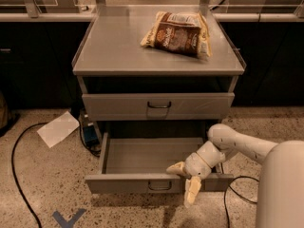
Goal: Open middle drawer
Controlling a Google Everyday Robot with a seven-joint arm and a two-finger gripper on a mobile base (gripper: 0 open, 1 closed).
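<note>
The middle drawer (142, 182) is a wide, shallow grey metal drawer, pulled well out of the cabinet, and its inside looks empty. Its small dark wire handle (159, 186) is at the centre of the front. My gripper (184, 180) is at the drawer front, just right of the handle. One cream finger (175, 167) is inside the drawer and the other (192, 194) hangs outside the front panel, spread apart. The upper drawer (157, 106) is shut. The lowest drawer is hidden under the open one.
A brown snack bag (176, 33) lies on the cabinet top (118, 46). A white sheet of paper (58, 128) and a black cable (19, 175) lie on the floor at left. Another cable (237, 184) lies at right. My white arm (247, 148) reaches in from the right.
</note>
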